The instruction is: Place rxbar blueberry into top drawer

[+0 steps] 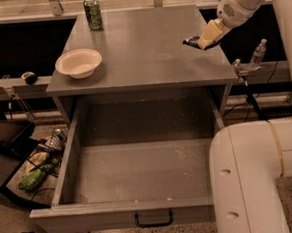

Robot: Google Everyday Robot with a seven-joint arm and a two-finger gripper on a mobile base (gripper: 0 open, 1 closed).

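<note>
My gripper (204,39) hangs over the right side of the grey counter top (141,43), its pale fingers (211,32) shut on the rxbar blueberry (192,42), a small dark flat bar whose end sticks out to the left of the fingers. The bar is lifted a little above the counter. The top drawer (139,169) is pulled wide open below the counter's front edge, with a speckled grey floor, tall sides and a small black handle (153,219) on its front panel. Nothing lies in it.
A white bowl (78,62) sits on the counter's left front. A green can (93,13) stands at the back left. My white arm base (256,181) fills the lower right, beside the drawer. A water bottle (257,54) stands right of the counter; clutter lies on the floor at left.
</note>
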